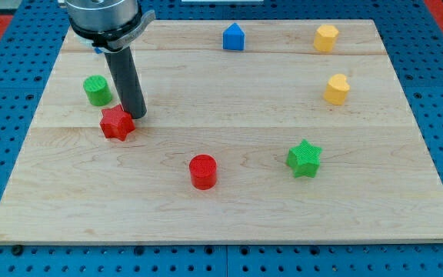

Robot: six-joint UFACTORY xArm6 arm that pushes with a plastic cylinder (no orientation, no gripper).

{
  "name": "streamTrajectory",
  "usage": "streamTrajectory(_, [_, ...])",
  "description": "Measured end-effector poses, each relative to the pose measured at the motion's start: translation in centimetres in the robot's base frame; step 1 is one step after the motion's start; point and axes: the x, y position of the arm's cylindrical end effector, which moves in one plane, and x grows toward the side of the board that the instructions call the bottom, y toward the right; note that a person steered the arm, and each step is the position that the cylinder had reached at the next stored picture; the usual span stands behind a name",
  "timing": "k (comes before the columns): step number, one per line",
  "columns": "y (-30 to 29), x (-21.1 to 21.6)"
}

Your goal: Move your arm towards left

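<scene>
My dark rod comes down from the view's top left, and my tip (135,115) rests on the wooden board (229,208). The tip sits right at the upper right edge of a red star block (116,122), seemingly touching it. A green cylinder (96,90) stands just up and to the left of the red star. A red cylinder (203,171) stands lower, near the board's middle.
A blue house-shaped block (234,37) sits near the top edge. A yellow hexagonal block (326,37) is at the top right and a yellow heart-like block (337,89) lies below it. A green star (304,158) lies right of centre. Blue pegboard surrounds the board.
</scene>
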Motion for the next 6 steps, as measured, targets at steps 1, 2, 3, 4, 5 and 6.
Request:
streamTrajectory(1, [2.4, 2.1])
streamTrajectory(2, [2.1, 8.7])
streamTrajectory(3, [-3.9, 10.9])
streamTrajectory(4, [-10.8, 7.7])
streamTrajectory(5, [-13.4, 5.1])
streamTrajectory(6, [-13.6, 4.8])
